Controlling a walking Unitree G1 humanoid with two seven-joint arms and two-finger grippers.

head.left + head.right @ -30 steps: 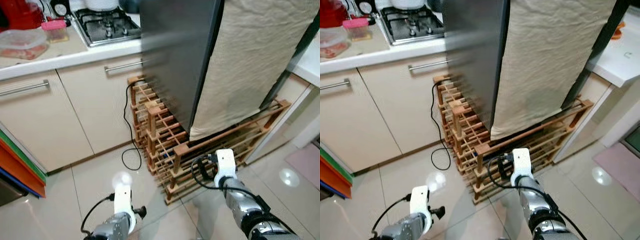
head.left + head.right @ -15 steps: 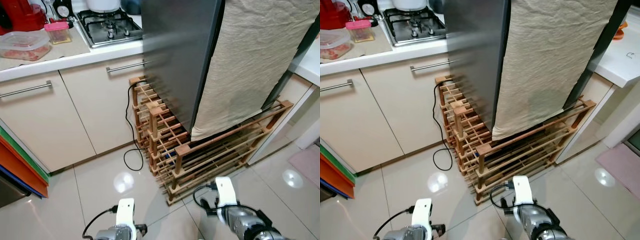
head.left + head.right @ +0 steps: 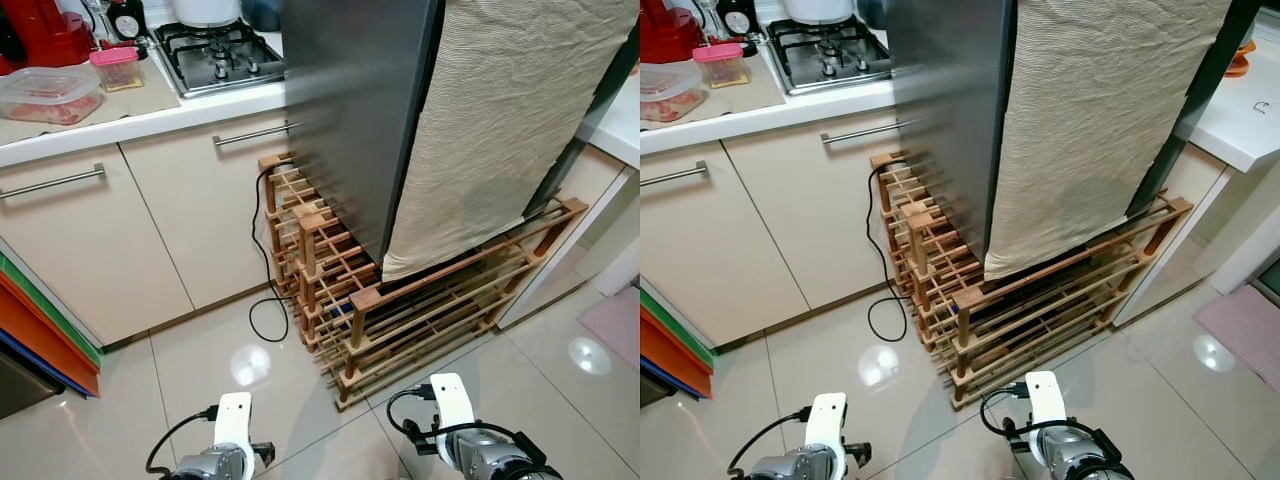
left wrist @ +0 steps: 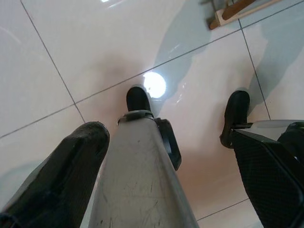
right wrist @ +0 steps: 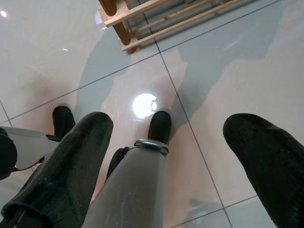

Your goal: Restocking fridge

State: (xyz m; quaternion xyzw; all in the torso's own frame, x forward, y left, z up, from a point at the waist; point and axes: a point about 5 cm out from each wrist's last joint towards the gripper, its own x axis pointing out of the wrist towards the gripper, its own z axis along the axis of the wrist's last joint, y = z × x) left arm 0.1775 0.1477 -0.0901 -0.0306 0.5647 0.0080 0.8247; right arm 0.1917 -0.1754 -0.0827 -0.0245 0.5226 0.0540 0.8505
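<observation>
Hanging low at the robot's sides, both arms pointed down at the tiled floor point(image 3: 190, 350), and neither set of jaws carried anything. In the wrist views the left jaws point(image 4: 171, 161) and the right jaws point(image 5: 166, 156) stood released, fingers well apart, with the robot's own legs and feet between and below them. The fridge point(image 3: 350, 110) rose ahead of and well above the jaws, its door shut and its front draped with a beige cloth point(image 3: 500, 130); it sat on a wooden slatted rack point(image 3: 400, 310) whose near corner lay just ahead of the right jaws. No item to restock was near either set of jaws.

Several risks followed from that layout. A step forward could have driven a foot or the right arm into the rack's protruding corner post. The black cable point(image 3: 265, 300) looped on the floor ahead of the left jaws could have snagged a foot. Reaching for the door, the jaws might have caught the loose cloth rather than the door edge and dragged it down.
</observation>
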